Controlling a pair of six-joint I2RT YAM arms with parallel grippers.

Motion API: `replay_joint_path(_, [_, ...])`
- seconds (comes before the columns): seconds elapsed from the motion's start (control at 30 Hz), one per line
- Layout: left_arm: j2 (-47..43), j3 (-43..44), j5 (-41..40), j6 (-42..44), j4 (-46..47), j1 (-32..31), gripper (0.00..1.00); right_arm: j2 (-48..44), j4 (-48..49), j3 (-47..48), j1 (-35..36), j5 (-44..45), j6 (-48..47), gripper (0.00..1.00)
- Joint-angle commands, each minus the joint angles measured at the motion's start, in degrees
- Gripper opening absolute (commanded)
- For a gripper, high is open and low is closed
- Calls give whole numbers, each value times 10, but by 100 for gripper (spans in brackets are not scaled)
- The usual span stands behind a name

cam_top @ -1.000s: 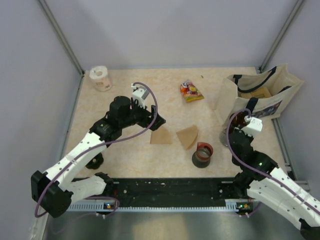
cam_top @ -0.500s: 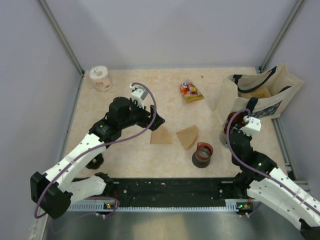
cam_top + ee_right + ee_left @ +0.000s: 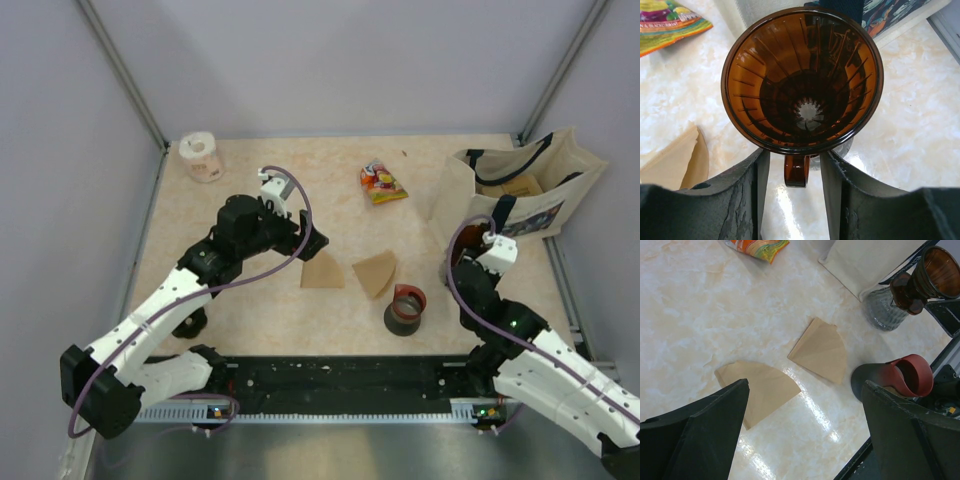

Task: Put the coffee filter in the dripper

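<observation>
The brown translucent dripper (image 3: 802, 80) sits on a clear glass cup (image 3: 884, 312) beside the tote bag. Its small handle (image 3: 796, 171) lies between the fingers of my right gripper (image 3: 795, 175), which is open with a gap on each side of the handle. Two tan paper coffee filters lie flat on the table, one (image 3: 762, 390) (image 3: 322, 272) just past my left fingertip, the other (image 3: 821, 349) (image 3: 375, 272) further right. My left gripper (image 3: 807, 440) (image 3: 308, 245) hovers open above the nearer filter and holds nothing.
A black cup with a red rim (image 3: 405, 310) (image 3: 895, 377) stands near the front between the filters and the dripper. A canvas tote bag (image 3: 525, 190) is at the back right, a snack packet (image 3: 382, 183) at the back, and a paper roll (image 3: 203, 157) in the back left corner.
My right gripper has shifted slightly left and opened wider round the dripper's handle. My left gripper has stayed put; the filters have not moved.
</observation>
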Motion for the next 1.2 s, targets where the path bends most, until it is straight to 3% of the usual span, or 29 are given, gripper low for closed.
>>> replay_joint_path(0.0, [-3,0,2,-1,28,0,99,-21,-5,29,3,5,19,40])
replay_joint_path(0.07, [1,3,3,-3,28,0,99,-22,-5,31,3,3,15,31])
replay_joint_path(0.27, [9,6,5,-7,24,-1,99,-16,-24,50,3,3,13,27])
replay_joint_path(1.17, [20,-1,6,-8,23,-1,99,13,-87,111,3,-30,-6,21])
